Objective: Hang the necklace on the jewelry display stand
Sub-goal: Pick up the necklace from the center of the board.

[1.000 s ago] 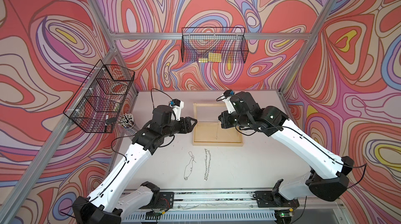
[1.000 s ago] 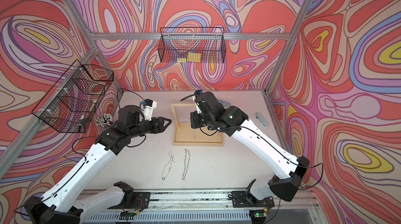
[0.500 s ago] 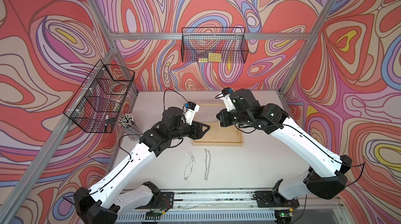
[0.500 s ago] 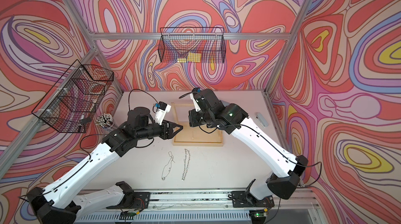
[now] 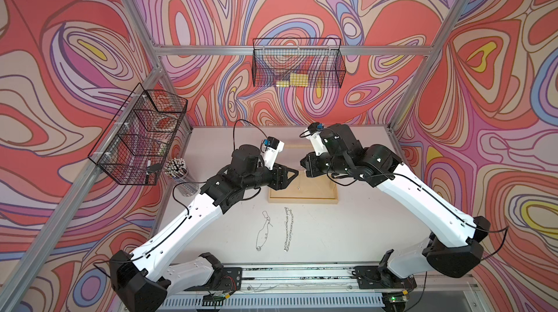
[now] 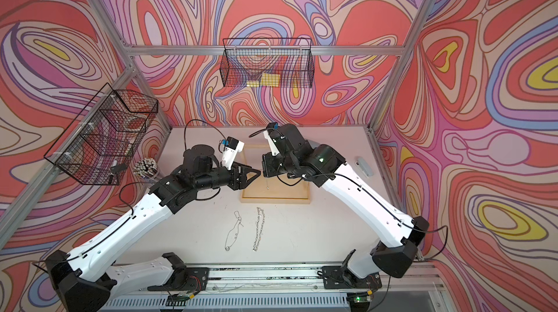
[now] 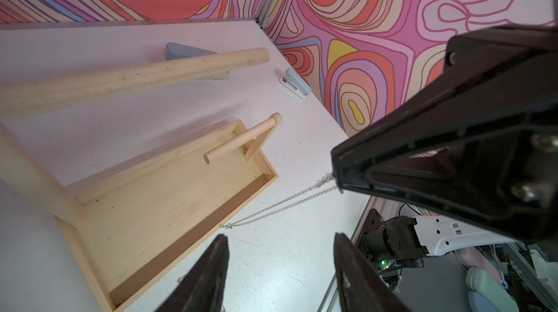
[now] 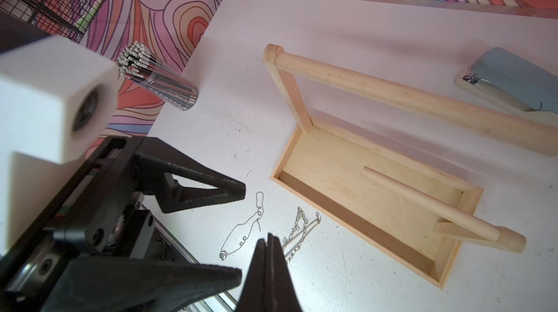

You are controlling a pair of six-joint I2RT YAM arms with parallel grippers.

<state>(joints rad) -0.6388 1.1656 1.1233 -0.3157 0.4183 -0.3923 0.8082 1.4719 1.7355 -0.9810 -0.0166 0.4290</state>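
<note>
The jewelry display stand [image 5: 302,198] is light wood with a rimmed tray base, and both arms meet above it. Its round crossbar [image 7: 120,81] and short lower rail [image 7: 241,141] show in the left wrist view. My right gripper [image 5: 303,168] is shut on a fine silver necklace [image 7: 280,207], whose doubled chain hangs from the tip toward the tray's edge. My left gripper [image 7: 279,236] is open with nothing between its fingers, close beside the right tip [image 7: 336,180]. A thin necklace [image 5: 262,230] and a thick chain [image 5: 288,229] lie flat in front of the stand.
A cup of pencils [image 5: 178,171] stands at the table's left edge under a black wire basket [image 5: 139,135]. Another wire basket [image 5: 297,67] hangs on the back wall. A blue-grey stapler [image 8: 513,81] and a small pale blue stapler [image 7: 294,82] lie right of the stand.
My left arm has swung right, over the stand's left end, until its open gripper is close to the right gripper. The right gripper has stayed shut and nearly still.
</note>
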